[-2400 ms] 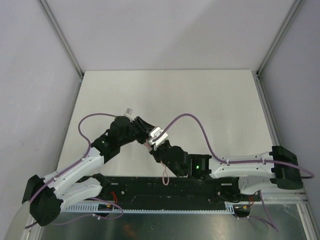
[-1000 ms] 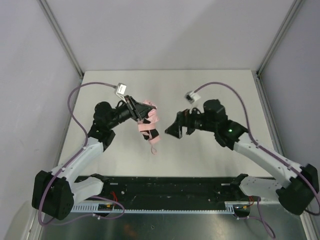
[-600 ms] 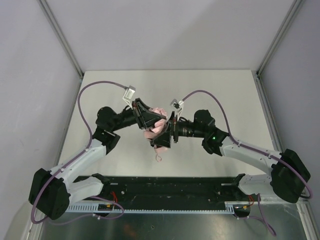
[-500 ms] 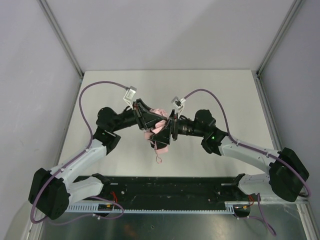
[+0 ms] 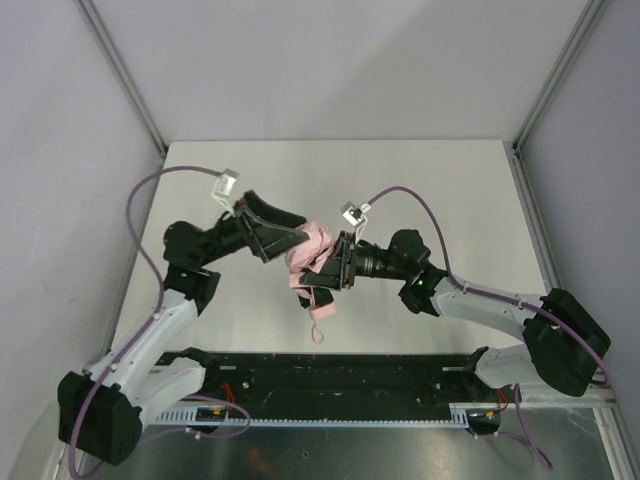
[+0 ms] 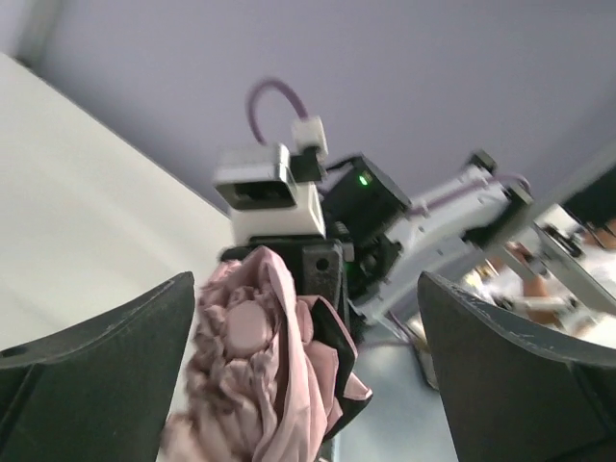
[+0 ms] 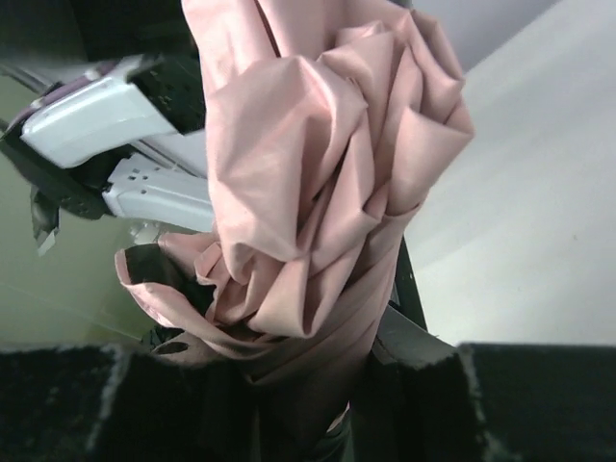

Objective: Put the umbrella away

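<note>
The umbrella (image 5: 311, 250) is a crumpled pale pink bundle held above the middle of the white table (image 5: 420, 190). Its pink strap loop (image 5: 318, 334) hangs down beneath it. My right gripper (image 5: 322, 277) is shut on the umbrella's lower part; the right wrist view shows the pink fabric (image 7: 318, 173) pinched between the dark fingers (image 7: 539, 404). My left gripper (image 5: 289, 233) stands open just to the left of the bundle. In the left wrist view the umbrella (image 6: 255, 375) sits near the left finger (image 6: 96, 356), apart from the right one.
Grey walls with aluminium posts (image 5: 120, 75) close in the table on three sides. A black rail (image 5: 340, 375) with the arm bases runs along the near edge. Purple cables (image 5: 150, 190) arch above both arms.
My right gripper has come in from the right and closed on the umbrella. My left gripper has let go, opened wide and drawn back slightly to the left.
</note>
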Tool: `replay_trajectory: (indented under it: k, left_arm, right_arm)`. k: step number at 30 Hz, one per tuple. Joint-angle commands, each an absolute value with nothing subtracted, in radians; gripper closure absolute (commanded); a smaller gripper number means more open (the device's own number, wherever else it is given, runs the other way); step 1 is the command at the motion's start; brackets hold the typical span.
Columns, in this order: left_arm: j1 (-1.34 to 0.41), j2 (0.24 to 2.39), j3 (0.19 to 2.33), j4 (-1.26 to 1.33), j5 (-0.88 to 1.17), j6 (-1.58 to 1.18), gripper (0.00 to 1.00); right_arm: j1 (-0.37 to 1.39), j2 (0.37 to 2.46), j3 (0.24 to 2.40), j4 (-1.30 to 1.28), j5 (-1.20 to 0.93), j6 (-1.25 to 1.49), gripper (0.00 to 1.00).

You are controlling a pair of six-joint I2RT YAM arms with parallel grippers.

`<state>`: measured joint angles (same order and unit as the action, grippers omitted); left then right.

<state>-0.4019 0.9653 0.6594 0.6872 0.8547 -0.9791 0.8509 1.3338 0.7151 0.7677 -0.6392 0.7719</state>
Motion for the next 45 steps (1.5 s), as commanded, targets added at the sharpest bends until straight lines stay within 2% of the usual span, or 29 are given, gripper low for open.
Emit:
replay_trajectory:
  k: [1, 5, 10, 15, 22, 24, 29, 33, 37, 41, 45]
  left_arm:
    - [-0.215, 0.867, 0.638, 0.625, 0.880, -1.024, 0.01]
    - [-0.020, 0.818, 0.570, 0.379, 0.834, -0.975, 0.01]
    - [0.050, 0.830, 0.485, 0.347, 0.893, -0.949, 0.01]
    - [-0.003, 0.794, 0.437, 0.345, 0.900, -0.917, 0.01]
    - [-0.216, 0.803, 0.409, 0.346, 0.910, -0.859, 0.01]
    - [-0.233, 0.797, 0.400, 0.347, 0.932, -0.849, 0.01]
    - [-0.278, 0.792, 0.406, 0.347, 0.958, -0.841, 0.01]
    - [-0.308, 0.793, 0.436, 0.347, 0.977, -0.820, 0.01]
    - [-0.310, 0.776, 0.460, 0.344, 1.018, -0.794, 0.01]
    - [-0.308, 0.764, 0.475, 0.342, 1.021, -0.785, 0.01]
    - [-0.309, 0.716, 0.476, 0.343, 0.973, -0.787, 0.01]
  right_arm:
    - [0.804, 1.302, 0.678, 0.748, -0.602, 0.807, 0.92]
    - [0.700, 1.295, 0.673, 0.620, -0.529, 0.810, 0.88]
    - [0.442, 1.389, 0.707, 0.479, -0.389, 0.798, 0.85]
    - [0.235, 1.642, 0.903, 0.433, -0.299, 0.718, 0.85]
    - [0.100, 2.077, 1.362, 0.331, -0.369, 0.773, 0.86]
    - [0.086, 2.164, 1.492, 0.214, -0.356, 0.767, 0.82]
    - [0.062, 2.257, 1.625, 0.080, -0.347, 0.755, 0.59]
    - [0.023, 2.204, 1.575, 0.030, -0.340, 0.735, 0.36]
    - [-0.063, 2.066, 1.418, -0.035, -0.378, 0.702, 0.23]
    - [-0.083, 1.826, 1.270, -0.235, -0.200, 0.557, 0.18]
    - [-0.032, 1.554, 0.992, -0.260, -0.114, 0.539, 0.17]
